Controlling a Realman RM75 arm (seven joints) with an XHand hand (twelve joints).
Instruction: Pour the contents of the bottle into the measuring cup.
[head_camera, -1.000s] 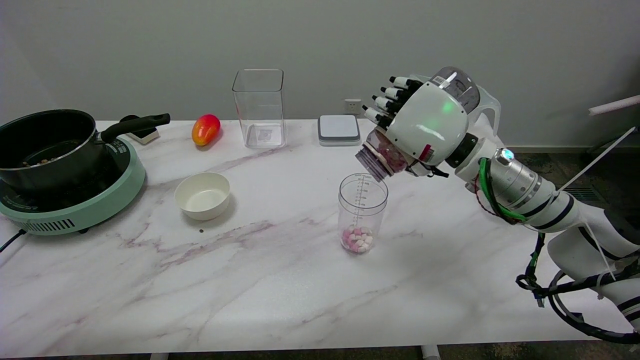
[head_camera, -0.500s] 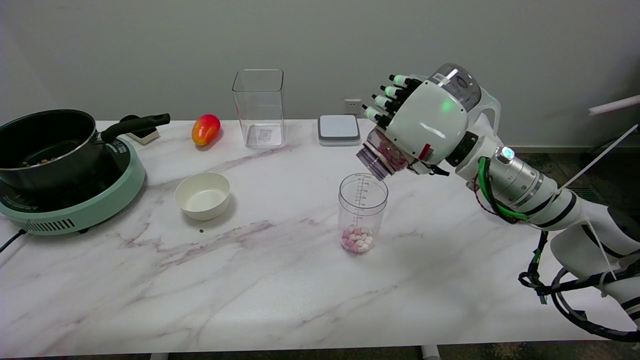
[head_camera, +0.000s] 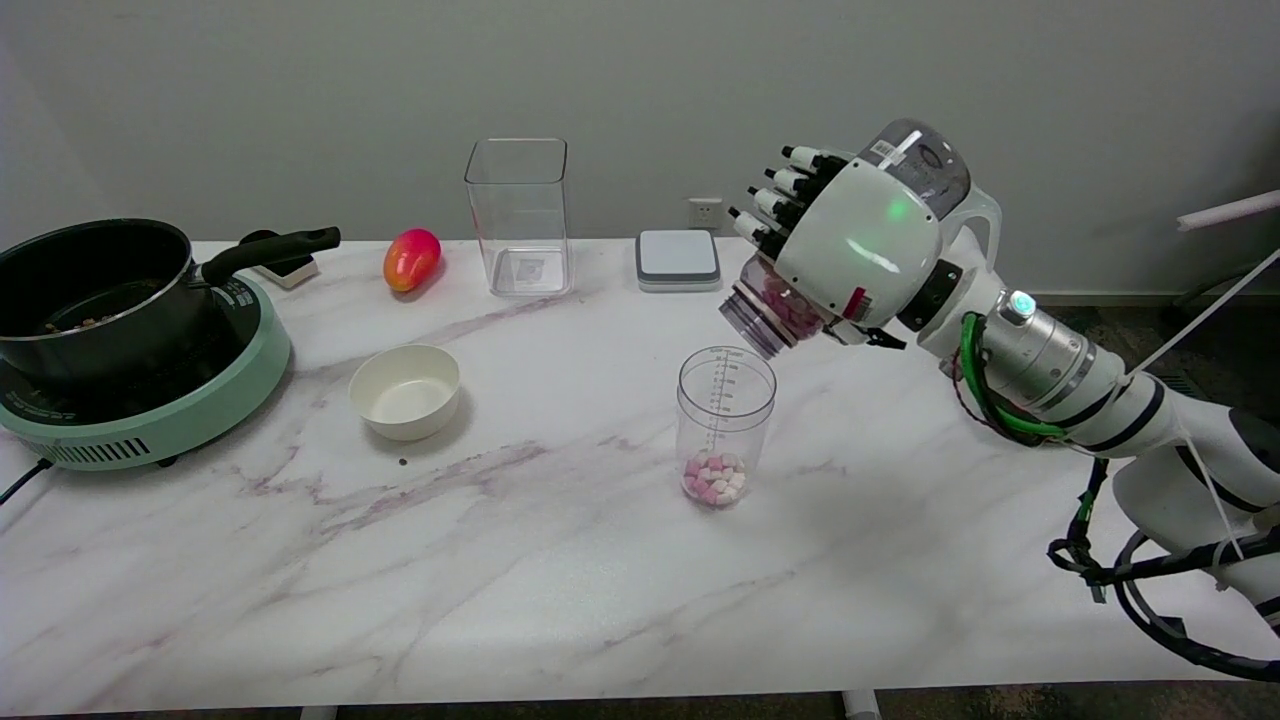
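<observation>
Nearest, the measuring cup (head_camera: 726, 425) stands upright on the marble table (head_camera: 560, 580), pink and white pieces in its bottom. Just above its rim, the right hand (head_camera: 850, 250) grips the bottle (head_camera: 765, 312), tilted mouth-down toward the cup.

The right hand (head_camera: 850, 250) grips a clear bottle (head_camera: 765, 310) tilted mouth-down to the left, just above the rim of the upright measuring cup (head_camera: 725, 420). Pink and white pieces (head_camera: 714, 479) lie in the cup's bottom; more show inside the bottle. A white bowl (head_camera: 405, 390) sits well left.
</observation>
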